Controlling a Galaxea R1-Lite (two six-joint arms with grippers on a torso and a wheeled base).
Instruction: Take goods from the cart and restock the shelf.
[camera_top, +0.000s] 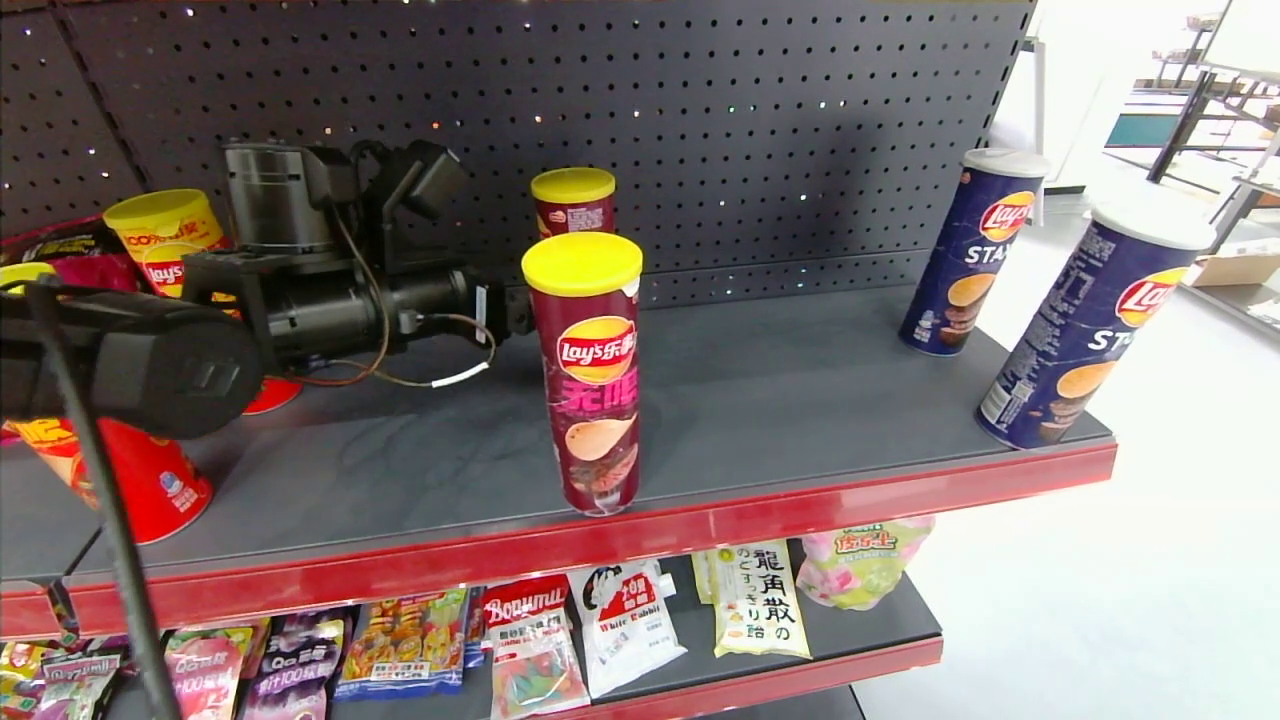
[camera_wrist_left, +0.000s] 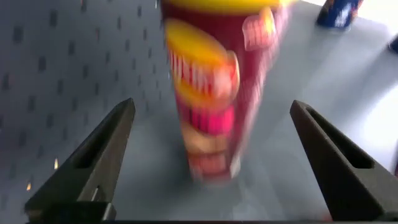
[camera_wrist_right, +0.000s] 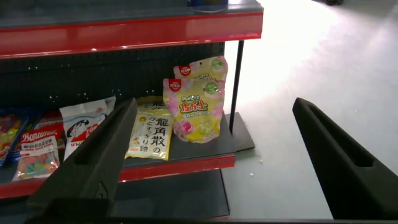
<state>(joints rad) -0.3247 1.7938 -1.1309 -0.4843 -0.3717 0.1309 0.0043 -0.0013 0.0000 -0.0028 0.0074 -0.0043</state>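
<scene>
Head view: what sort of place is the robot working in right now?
Most likely a shop aisle, or a mock-up of one: a red-edged shelf with a pegboard back, chip cans standing on it, and snack bags lined up on the lower shelf.

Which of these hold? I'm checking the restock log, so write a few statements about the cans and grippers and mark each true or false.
1. The left gripper is open. True.
2. The front maroon can lies on its side. False: it stands upright near the shelf's front edge.
3. Two blue cans stand on the shelf's right part. True.
4. The right gripper holds a snack bag. False: it is open and empty; the snack bags sit on the lower shelf.
</scene>
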